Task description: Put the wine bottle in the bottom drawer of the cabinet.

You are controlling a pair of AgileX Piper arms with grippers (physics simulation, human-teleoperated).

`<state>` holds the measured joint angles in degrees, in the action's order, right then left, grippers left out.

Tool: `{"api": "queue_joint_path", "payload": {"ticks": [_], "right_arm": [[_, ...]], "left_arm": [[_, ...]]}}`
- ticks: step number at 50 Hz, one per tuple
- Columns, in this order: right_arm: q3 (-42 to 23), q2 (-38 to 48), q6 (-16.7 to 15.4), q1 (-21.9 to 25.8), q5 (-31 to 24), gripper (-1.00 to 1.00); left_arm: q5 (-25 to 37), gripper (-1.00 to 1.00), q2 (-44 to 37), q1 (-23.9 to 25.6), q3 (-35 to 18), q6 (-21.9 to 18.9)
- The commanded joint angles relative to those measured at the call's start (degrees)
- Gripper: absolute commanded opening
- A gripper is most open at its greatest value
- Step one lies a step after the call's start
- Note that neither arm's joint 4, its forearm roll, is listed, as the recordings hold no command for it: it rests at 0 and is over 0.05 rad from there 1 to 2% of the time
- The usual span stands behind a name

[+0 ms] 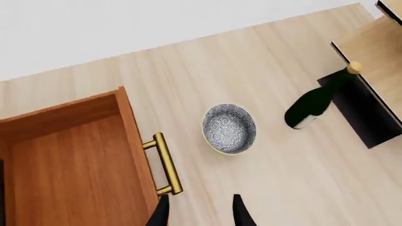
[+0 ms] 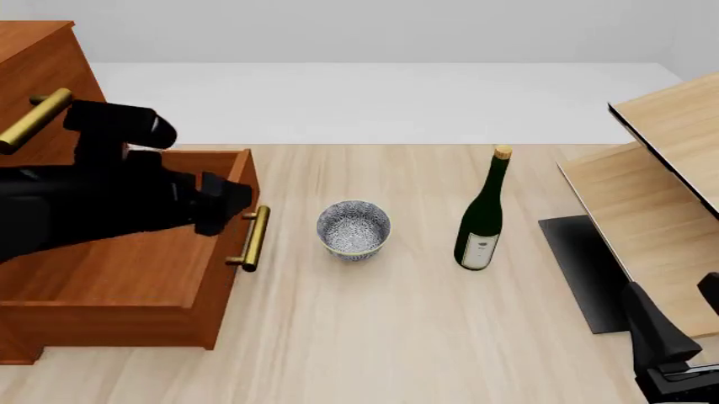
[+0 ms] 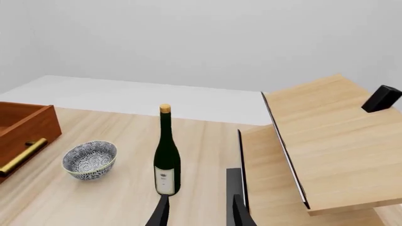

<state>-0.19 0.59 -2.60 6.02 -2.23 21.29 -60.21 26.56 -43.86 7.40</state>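
Observation:
The wine bottle [image 2: 483, 220] stands upright on the table, dark green with a gold top and a white label; it also shows as bottle [image 3: 166, 160] and bottle [image 1: 312, 104]. The cabinet [image 2: 34, 76] stands at the left with its bottom drawer [image 2: 135, 278] pulled out, brass handle [image 2: 256, 238] facing the bowl. My left gripper [image 1: 201, 214] is open just above the handle [image 1: 166, 162], holding nothing. My right gripper [image 3: 199, 214] is open too, near the table's front right corner, a good way short of the bottle.
A small speckled grey bowl [image 2: 354, 229] sits between the drawer front and the bottle. A pale wood shelf unit [image 2: 663, 194] with a black base stands at the right, close to the right arm [image 2: 663, 345]. The upper drawer handle [image 2: 34, 122] juts out above the left arm.

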Motion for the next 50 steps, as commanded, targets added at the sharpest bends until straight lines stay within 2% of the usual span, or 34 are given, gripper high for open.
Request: {"api": "queue_joint_path", "payload": {"ticks": [1, 5, 7, 12, 14, 21, 24, 28, 43, 45, 50], "right_arm": [[-0.07, -0.17, -0.22, 0.23, -0.09, 1.00], [-0.12, -0.26, -0.43, 0.32, -0.12, 1.00], [-0.15, -0.29, -0.35, 0.28, -0.14, 1.00], [-0.24, -0.32, -0.38, 0.36, -0.10, 1.00], [-0.20, -0.36, -0.50, 0.49, -0.10, 1.00], [-0.42, -0.39, -0.51, 0.66, -0.11, 1.00], [-0.47, -0.43, -0.62, 0.72, -0.14, 1.00], [-0.55, -0.45, -0.73, 0.84, -0.15, 1.00], [-0.58, -0.34, -1.02, 1.23, -0.12, 1.00], [-0.69, -0.27, -1.13, 1.29, -0.06, 1.00], [-0.72, -0.37, -1.28, 1.53, -0.13, 1.00]], "left_arm": [[0.31, 1.00, -0.65, 2.39, -5.47, -1.48], [-0.69, 1.00, -1.59, 3.56, -6.88, -1.40], [-1.54, 1.00, -1.91, 3.82, -7.71, -3.04], [-3.01, 1.00, -3.64, 4.19, -9.87, -2.22], [-3.36, 1.00, -4.35, 3.56, -11.11, 0.03], [-6.00, 1.00, -2.68, 5.17, -13.99, -3.81], [-5.84, 1.00, -4.29, 7.36, -15.47, -5.27], [-4.31, 1.00, -7.31, 7.72, -18.34, -3.70], [-2.72, 1.00, -15.29, 10.62, -27.87, -4.37], [-3.06, 1.00, -16.28, 11.24, -29.36, -6.09], [-2.53, 1.00, -19.27, 12.43, -32.96, -6.58]]}}
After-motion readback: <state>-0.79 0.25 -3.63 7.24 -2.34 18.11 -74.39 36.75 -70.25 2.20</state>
